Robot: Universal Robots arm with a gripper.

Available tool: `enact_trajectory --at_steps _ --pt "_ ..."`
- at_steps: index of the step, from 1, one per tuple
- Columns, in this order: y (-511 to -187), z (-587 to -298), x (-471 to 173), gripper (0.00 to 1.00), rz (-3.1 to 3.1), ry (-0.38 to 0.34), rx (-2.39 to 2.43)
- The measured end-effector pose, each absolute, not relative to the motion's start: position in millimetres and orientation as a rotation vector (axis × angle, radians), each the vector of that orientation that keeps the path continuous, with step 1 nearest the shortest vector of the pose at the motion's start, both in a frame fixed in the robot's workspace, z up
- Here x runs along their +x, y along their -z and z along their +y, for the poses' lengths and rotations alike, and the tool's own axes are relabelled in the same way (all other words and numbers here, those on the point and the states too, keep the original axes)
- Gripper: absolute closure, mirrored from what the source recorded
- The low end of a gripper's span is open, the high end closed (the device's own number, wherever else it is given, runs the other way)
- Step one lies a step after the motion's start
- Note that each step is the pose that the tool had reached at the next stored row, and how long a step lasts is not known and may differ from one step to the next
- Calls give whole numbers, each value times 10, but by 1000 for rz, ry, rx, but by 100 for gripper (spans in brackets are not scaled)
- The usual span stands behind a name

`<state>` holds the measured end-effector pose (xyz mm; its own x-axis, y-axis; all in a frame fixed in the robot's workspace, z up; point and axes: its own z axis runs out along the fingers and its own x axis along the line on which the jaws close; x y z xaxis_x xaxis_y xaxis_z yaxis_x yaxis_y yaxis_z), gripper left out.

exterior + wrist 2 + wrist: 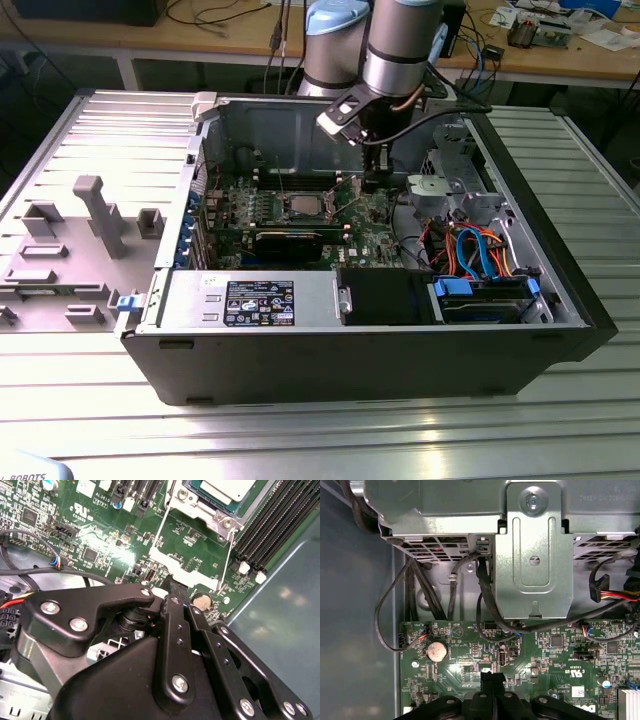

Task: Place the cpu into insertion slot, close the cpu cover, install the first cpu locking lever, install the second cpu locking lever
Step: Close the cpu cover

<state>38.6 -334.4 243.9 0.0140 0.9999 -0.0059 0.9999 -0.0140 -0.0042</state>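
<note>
1. We find the fingers [175, 615] of the gripper [172, 586] clenched together, low over the green motherboard [100, 535].
2. The cpu [226, 487], square and silvery-grey, lies in the insertion slot [200, 509], apart from them.
3. The exterior view adds the open case [350, 350]; the first wrist view, a grey bracket [535, 570].

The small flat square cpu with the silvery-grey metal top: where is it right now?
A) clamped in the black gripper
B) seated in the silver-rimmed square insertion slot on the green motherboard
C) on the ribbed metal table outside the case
B: in the second wrist view the cpu lies flat inside the insertion slot on the green motherboard, well clear of the gripper.
</note>
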Motion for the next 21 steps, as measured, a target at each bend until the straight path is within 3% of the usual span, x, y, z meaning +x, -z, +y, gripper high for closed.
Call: enact_trajectory --at_steps 21 --pt "-2437 -3344 237 89 2206 12 2236"
